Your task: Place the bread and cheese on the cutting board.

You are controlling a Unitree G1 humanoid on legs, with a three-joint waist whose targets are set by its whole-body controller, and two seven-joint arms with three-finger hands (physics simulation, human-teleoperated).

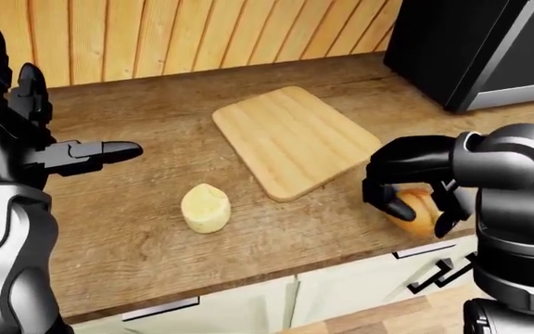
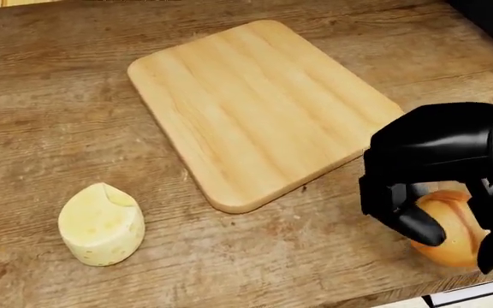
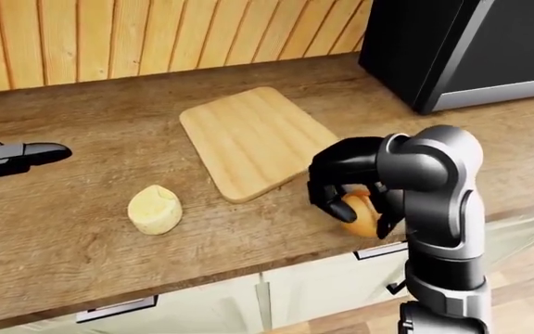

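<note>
Location type: simulated home kitchen. Indicators: wooden countertop (image 1: 137,229) over pale cabinet doors (image 1: 360,289) with dark bar handles; vertical wood-plank wall panelling (image 1: 202,31) behind counter; large black appliance (image 1: 471,49) at counter's right end; wooden cutting board (image 2: 247,109), cheese (image 2: 101,224), bread roll (image 2: 452,234) on counter.

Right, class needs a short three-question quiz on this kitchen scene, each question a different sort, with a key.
1. True or false: the pale wooden cutting board has food on it.
2. Which item do the right robot hand fingers stand about: A) the pale yellow cheese wedge, B) the round golden bread roll?
3. Fill in: in the left-eye view, the left robot hand hangs above the brown wooden ____, fingers open.

Key: 1 false; 2 B; 3 counter.
</note>
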